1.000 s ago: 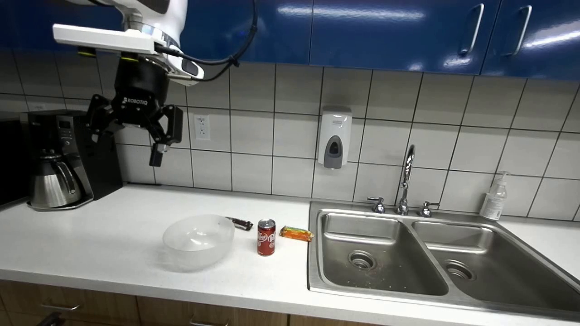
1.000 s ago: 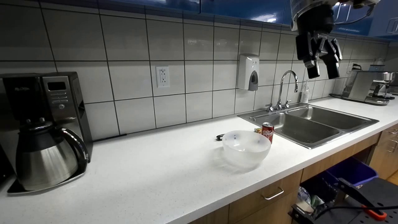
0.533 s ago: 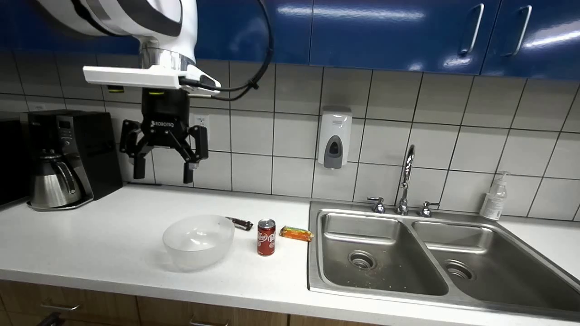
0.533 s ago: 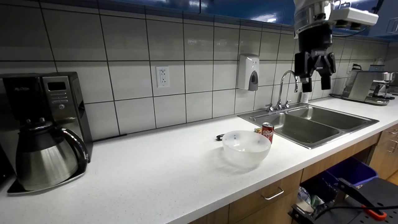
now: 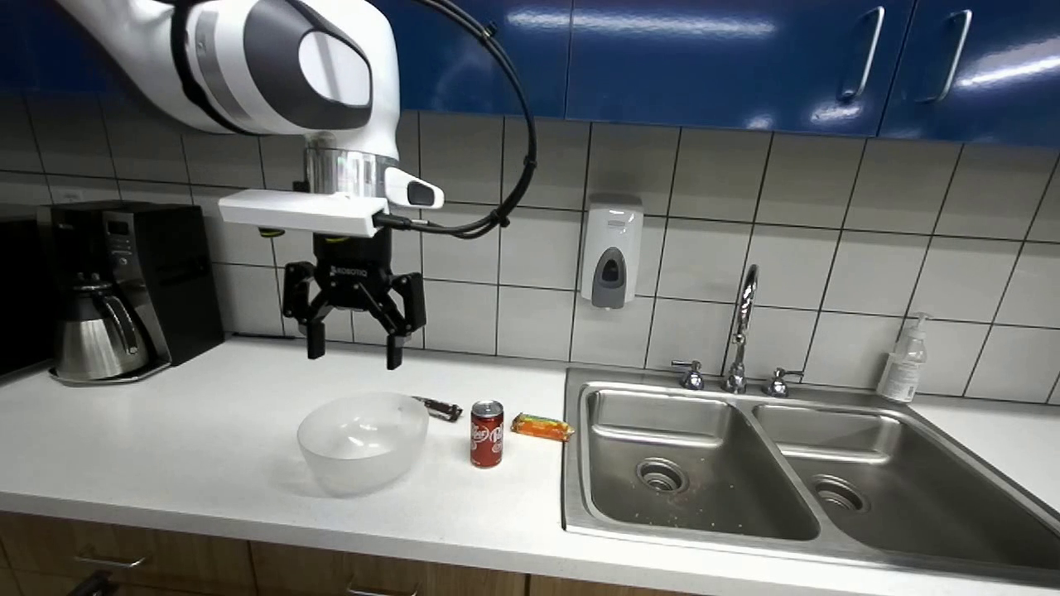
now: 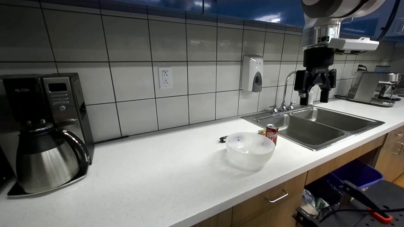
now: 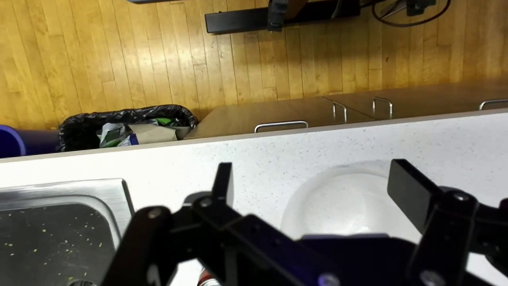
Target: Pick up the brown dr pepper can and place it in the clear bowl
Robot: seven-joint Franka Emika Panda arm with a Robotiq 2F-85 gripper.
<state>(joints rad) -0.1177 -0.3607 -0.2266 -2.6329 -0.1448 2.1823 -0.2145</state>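
Note:
The brown dr pepper can [image 5: 486, 434] stands upright on the counter, to the right of the clear bowl [image 5: 360, 447] in an exterior view. In an exterior view the can [image 6: 271, 134] is partly behind the bowl [image 6: 249, 151]. My gripper [image 5: 354, 361] is open and empty, pointing down, well above the counter; it also shows in an exterior view [image 6: 314, 102]. In the wrist view the bowl [image 7: 341, 198] shows between and beyond the open fingers of my gripper [image 7: 311, 171]. Only a bit of the can [image 7: 207, 278] shows at the bottom edge; the gripper hides the rest.
A small orange packet [image 5: 542, 427] lies right of the can, beside the steel sink [image 5: 575, 463]. A dark wrapped item [image 5: 441, 408] lies behind the bowl. A faucet [image 5: 739, 331] rises behind the sink. A coffee maker [image 5: 132, 281] stands at the left, and a soap dispenser [image 5: 612, 251] hangs on the wall.
My gripper has come down and straightened from a tilt to pointing down. In an exterior view it has also moved right. The can and bowl have not moved.

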